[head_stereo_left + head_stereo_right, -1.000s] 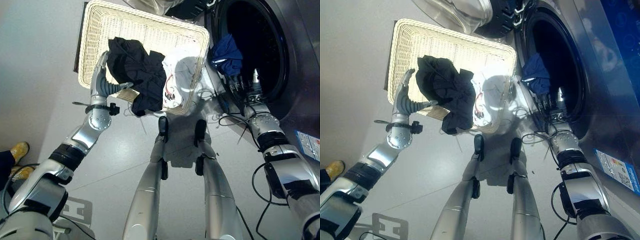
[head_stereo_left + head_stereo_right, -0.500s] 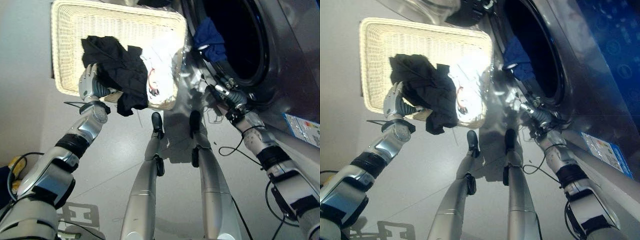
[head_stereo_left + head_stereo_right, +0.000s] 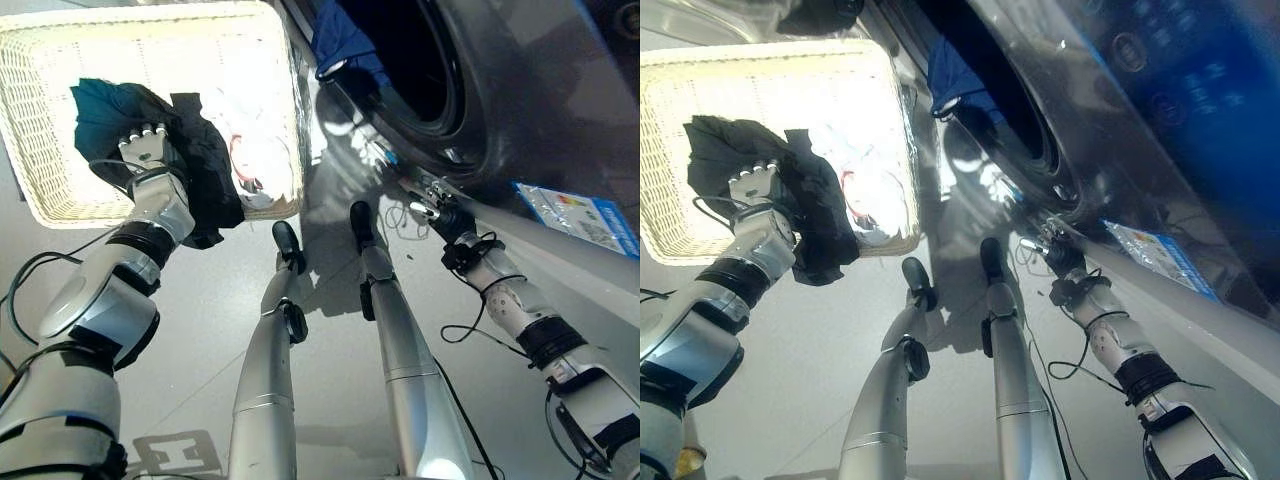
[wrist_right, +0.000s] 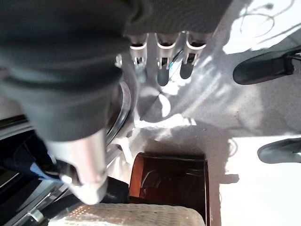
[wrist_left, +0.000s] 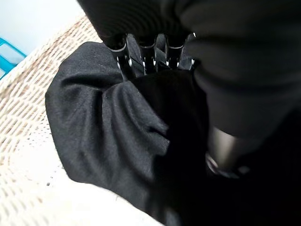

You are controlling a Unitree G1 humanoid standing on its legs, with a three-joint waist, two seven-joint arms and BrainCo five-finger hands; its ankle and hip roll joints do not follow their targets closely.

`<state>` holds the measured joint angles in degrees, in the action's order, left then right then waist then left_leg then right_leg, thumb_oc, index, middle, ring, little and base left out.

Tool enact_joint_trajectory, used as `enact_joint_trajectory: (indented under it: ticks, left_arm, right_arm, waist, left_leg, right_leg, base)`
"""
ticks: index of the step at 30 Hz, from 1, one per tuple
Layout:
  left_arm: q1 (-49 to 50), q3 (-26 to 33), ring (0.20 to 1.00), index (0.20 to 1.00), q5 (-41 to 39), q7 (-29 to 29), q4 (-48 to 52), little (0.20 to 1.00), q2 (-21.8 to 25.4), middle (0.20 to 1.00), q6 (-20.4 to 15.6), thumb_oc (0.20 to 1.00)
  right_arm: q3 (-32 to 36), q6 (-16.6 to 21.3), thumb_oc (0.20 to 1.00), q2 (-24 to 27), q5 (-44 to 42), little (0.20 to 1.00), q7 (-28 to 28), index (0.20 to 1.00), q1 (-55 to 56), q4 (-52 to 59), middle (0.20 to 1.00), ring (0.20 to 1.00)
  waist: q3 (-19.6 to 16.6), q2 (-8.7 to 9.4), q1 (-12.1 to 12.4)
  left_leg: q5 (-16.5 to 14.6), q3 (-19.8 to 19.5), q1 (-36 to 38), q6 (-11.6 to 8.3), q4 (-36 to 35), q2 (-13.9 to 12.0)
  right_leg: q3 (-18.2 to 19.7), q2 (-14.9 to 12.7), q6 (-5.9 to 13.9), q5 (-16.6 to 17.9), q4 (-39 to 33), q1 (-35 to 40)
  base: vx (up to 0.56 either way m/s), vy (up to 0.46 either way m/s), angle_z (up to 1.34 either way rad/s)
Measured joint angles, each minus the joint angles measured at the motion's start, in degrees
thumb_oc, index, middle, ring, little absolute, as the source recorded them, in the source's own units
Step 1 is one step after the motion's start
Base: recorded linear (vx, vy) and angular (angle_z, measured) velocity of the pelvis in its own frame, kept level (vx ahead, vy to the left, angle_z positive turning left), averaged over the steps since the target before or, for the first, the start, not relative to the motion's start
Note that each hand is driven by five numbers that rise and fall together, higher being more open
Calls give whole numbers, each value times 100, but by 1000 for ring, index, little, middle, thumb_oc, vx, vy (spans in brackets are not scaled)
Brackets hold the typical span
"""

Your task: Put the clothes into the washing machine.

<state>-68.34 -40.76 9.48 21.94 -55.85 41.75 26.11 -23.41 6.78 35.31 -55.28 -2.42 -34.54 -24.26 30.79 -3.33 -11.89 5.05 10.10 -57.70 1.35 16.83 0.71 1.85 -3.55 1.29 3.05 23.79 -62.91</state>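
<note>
The left robot hand (image 3: 143, 150) sits on the black garment (image 3: 205, 165) in the white wicker basket (image 3: 40, 190) at 10 o'clock; its fingers are buried in the cloth, so I cannot tell its grip. White clothes (image 3: 258, 150) lie beside it. A blue garment (image 3: 340, 40) hangs over the washing machine (image 3: 500, 110) opening at 12. The right robot hand (image 3: 432, 203), fingers relaxed and empty, hovers at 3 o'clock.

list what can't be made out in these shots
- Left hand: fingertips buried in the black garment in the wicker basket; grip unclear.
- Washing machine drum: too dark inside, behind the blue garment on its rim.
- White garment: washed out by glare.
</note>
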Motion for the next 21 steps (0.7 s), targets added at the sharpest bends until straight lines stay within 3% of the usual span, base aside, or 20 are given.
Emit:
enact_joint_trajectory:
  ticks: [6, 13, 18, 21]
  left_arm:
    - [-53, 983, 200, 200, -1385, 581, -339, 200, 114, 200, -993, 200]
    - [131, 1069, 200, 200, -1535, 968, -399, 200, 99, 200, -1440, 200]
    - [742, 1375, 200, 200, -1548, 1643, 90, 200, 142, 200, -1682, 200]
    - [1143, 1723, 200, 200, -1748, 2086, 776, 200, 162, 200, -2213, 200]
  right_arm:
    - [-3, -1, 1000, -265, 64, 1000, -26, 1000, -5, 240, 1000, 1000]
    - [-144, 0, 1000, -317, 68, 1000, -33, 1000, 10, 327, 1000, 1000]
    - [-173, 20, 1000, -374, 426, 1000, -136, 1000, 302, 696, 1000, 1000]
    - [-201, 37, 1000, -411, 980, 1000, -166, 1000, 551, 1000, 1000, 1000]
  waist:
    - [-13, 308, -82]
    - [-13, 384, -122]
    - [-15, 417, -44]
    - [-20, 411, 97]
  left_leg:
    - [-3, -20, -18, -6, 61, -39]
    - [1, -153, 82, -1, 120, -52]
    - [-1, -221, 431, -16, -20, -64]
    - [219, -406, 672, -93, -355, -52]
  right_leg:
    - [-12, 34, -4, 3, 11, 15]
    - [-140, 43, -25, 28, -68, 240]
    - [-200, 52, -24, 26, -169, 616]
    - [-261, 60, -48, -16, -195, 807]
  base:
    - [-16, 15, 0]
    - [-36, -23, 4]
    - [-59, -91, 3]
    - [-92, -185, 25]
